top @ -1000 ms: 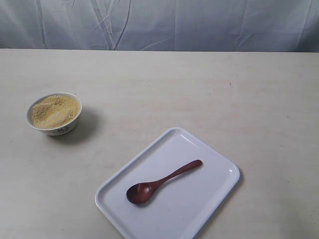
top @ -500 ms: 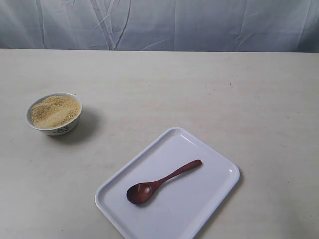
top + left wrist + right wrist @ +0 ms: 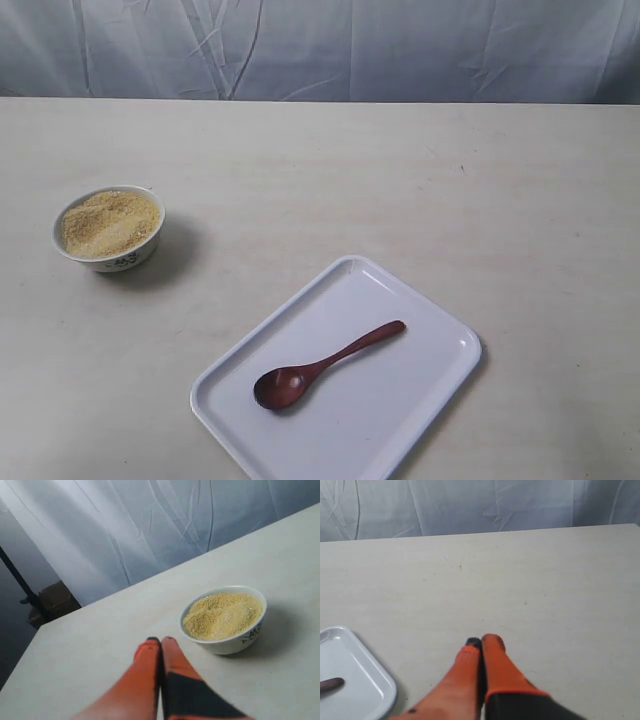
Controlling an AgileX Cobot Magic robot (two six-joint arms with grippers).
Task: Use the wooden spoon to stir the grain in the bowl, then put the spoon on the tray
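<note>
The small white bowl [image 3: 108,228] stands at the table's left, filled with sandy yellow grain [image 3: 110,222]. The dark reddish-brown wooden spoon [image 3: 325,366] lies on the large white tray [image 3: 400,420] near the front, scoop toward the front left. Neither arm shows in the exterior view. In the left wrist view my left gripper [image 3: 161,641] is shut and empty, a short way from the bowl [image 3: 225,618] and its grain [image 3: 222,614]. In the right wrist view my right gripper [image 3: 482,641] is shut and empty over bare table, beside the tray's corner [image 3: 355,670], where the spoon's handle tip [image 3: 331,684] shows.
A wrinkled pale curtain [image 3: 320,50] hangs behind the table's far edge. In the left wrist view the table's edge runs close behind the bowl, with a dark stand [image 3: 25,587] and a brown box [image 3: 52,600] beyond it.
</note>
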